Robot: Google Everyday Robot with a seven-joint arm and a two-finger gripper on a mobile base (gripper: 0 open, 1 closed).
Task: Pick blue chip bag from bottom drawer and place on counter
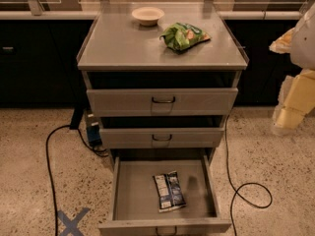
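Hand (295, 102) at 3 o'clock, well apart from cabinet, grip fully open | blue chip bag (169, 191) flat in open bottom drawer (114, 193), 6 o'clock | risk, I judge: flat crinkly bag slips my pinch; drawers above it snag my reach; green chip bag (184, 36) crowds counter (123, 45)

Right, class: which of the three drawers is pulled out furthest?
The bottom drawer, its floor and the blue chip bag in plain view; the two above show only fronts. The gripper hangs at the right edge.
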